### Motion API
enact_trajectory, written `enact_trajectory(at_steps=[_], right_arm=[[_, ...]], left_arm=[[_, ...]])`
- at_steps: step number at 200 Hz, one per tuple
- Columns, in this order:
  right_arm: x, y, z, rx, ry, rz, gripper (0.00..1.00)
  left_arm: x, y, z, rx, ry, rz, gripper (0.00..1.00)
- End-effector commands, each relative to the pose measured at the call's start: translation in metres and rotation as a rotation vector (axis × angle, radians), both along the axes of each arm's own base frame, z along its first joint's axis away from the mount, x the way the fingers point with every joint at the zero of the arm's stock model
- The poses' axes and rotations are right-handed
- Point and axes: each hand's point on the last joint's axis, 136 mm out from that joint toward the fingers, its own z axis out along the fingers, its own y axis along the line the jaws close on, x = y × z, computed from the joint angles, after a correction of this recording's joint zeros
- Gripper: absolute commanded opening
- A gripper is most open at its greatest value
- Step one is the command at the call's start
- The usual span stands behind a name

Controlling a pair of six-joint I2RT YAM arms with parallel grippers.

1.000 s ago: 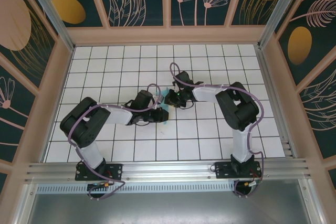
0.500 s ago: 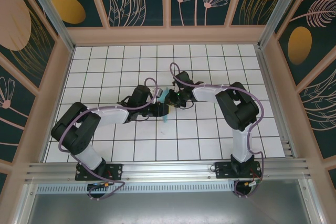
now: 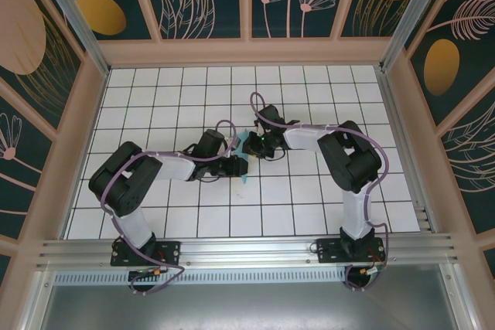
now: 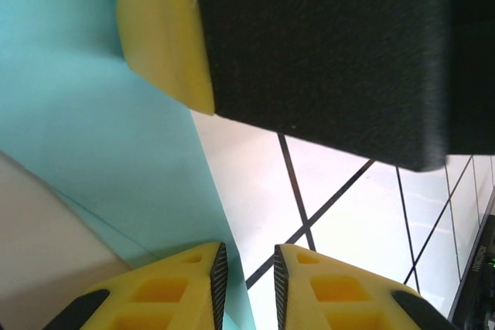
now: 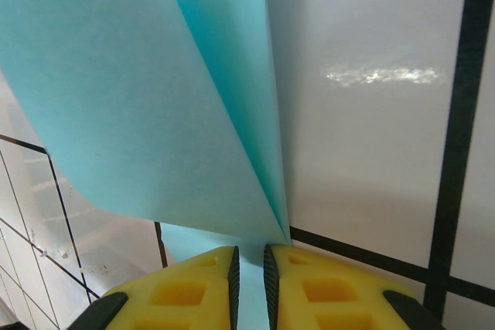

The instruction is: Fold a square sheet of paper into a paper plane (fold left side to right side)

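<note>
The square sheet of paper, light turquoise, curls up off the white tiled table at the table's middle, where two robot arms meet over it. The right gripper pinches the sheet's lower end, its yellow fingers almost together. From that pinch the paper fans upward in two layers. A broad front leaf bends over, and a narrower leaf behind it stands beside a bare tile and a black grid line.

Seen from the left wrist, the sheet spreads flat and its straight edge runs down into the narrow slot of the left gripper. White tile shows through the rest of that slot, and whether these jaws actually nip the paper cannot be told. Just above, the right gripper's black body looms close, with one of its yellow fingers laid against the sheet.

From overhead, the left arm reaches in from the table's near left corner and the right arm from its near right. Both elbows are bent, and slivers of turquoise show between the two heads at the table's middle.
</note>
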Motion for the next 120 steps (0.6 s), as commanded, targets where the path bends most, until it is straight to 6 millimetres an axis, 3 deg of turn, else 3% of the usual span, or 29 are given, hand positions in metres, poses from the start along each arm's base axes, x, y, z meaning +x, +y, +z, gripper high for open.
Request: enact_trajectory(at_steps=[1,69,120], right_arm=[[-0.015,-0.011,-0.025,-0.077,0.056,0.011,0.21],[-0.013,-0.008,-0.021,-0.058,0.042,0.017,0.21],[0.006,-0.008,0.029,0.042,-0.068,-0.004,0.21]], left_arm=[[0.003,0.002,-0.002,0.024,-0.019,-0.012,0.26],[0.003,0.010,-0.014,0.088,-0.008,0.003,0.25],[-0.002,0.019,-0.035,0.150,0.032,0.012,0.22]])
